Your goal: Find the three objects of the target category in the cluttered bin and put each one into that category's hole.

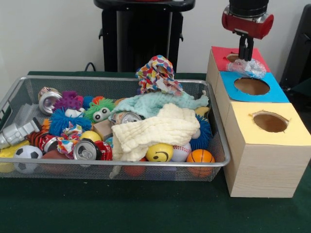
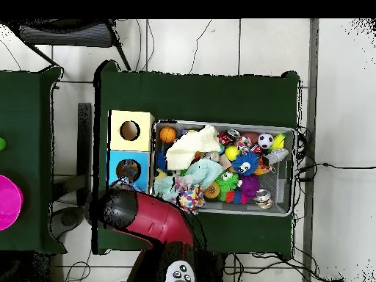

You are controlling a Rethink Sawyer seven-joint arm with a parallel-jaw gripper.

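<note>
The arm (image 1: 248,17) comes down at the upper right of the front view, its red and black wrist pointing straight down. The gripper (image 1: 245,54) hangs vertical below it, its two dark fingers (image 1: 242,48) close together with almost no gap between them. In the overhead view the red arm (image 2: 150,219) reaches from the bottom edge up and to the left, its dark end hiding the gripper there.
</note>
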